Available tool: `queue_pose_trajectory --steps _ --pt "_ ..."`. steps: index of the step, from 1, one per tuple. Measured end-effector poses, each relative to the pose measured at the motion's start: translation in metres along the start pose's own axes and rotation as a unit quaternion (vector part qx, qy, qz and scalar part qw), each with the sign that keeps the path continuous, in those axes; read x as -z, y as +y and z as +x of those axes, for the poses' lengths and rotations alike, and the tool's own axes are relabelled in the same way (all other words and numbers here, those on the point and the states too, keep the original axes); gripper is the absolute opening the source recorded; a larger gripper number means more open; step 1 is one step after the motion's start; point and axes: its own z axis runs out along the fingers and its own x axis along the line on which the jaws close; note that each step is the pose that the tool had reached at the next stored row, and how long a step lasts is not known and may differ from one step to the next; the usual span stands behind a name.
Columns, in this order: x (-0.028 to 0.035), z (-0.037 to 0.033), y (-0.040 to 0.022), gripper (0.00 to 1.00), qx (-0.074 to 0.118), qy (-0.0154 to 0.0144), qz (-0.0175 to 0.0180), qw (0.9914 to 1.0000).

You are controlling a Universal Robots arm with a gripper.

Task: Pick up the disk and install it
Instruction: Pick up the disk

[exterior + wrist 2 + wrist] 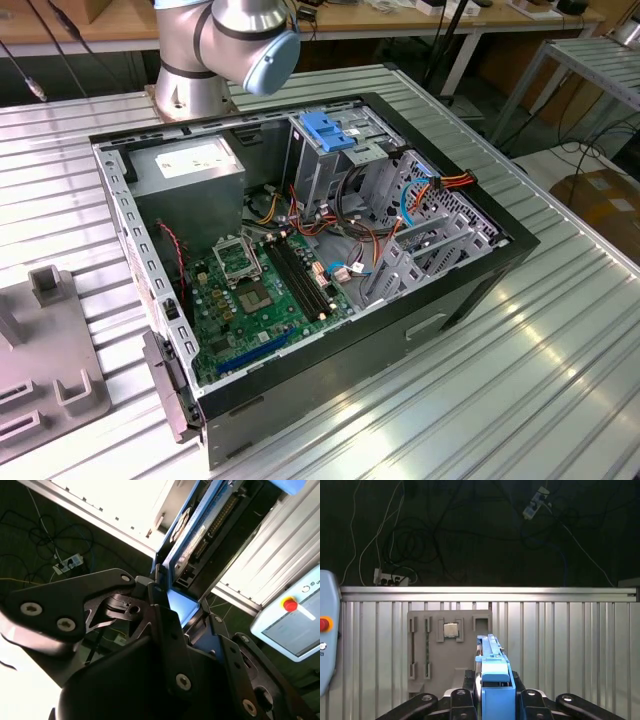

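First wrist view: the gripper [493,702] is closed on the disk [492,662], with a black finger [465,702] against each broad face. The drive shows edge-on, its blue carrier frame [496,685] toward the camera. The jaws stand only as far apart as the drive is thick. The long axis of the disk lies across the way the gripper points, and its short side runs out from the fingertips. Past its far edge a grey fixture plate [450,655] lies on the ribbed aluminium table [570,645], apart from the drive.

Second wrist view: the same hold from the other flank. The drive turns its connector edge [220,522] to the camera, touching nothing but the fingers.

Exterior view: the open computer case [440,310] sits mid-table. Inside it the drive cage [320,175], topped by a blue bracket [328,130], stands at 12 o'clock. The power supply [190,170] is at 10 o'clock and the motherboard [260,290] at 7 o'clock. The arm [215,40] rises beyond the case at 11 o'clock.

By judgement, the pick-up is done and the installing is not: the disk is carried in the air, outside the case. Installing depends on how the crosswise long axis lines up with a bay in the case. Which bay is meant cannot be told.
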Motion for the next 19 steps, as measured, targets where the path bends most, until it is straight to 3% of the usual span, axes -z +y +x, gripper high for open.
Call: queue_pose_trajectory --steps 19 --pt "0.0001 0.0000 -0.0268 0.37 0.000 0.0000 0.0000 1.00000"
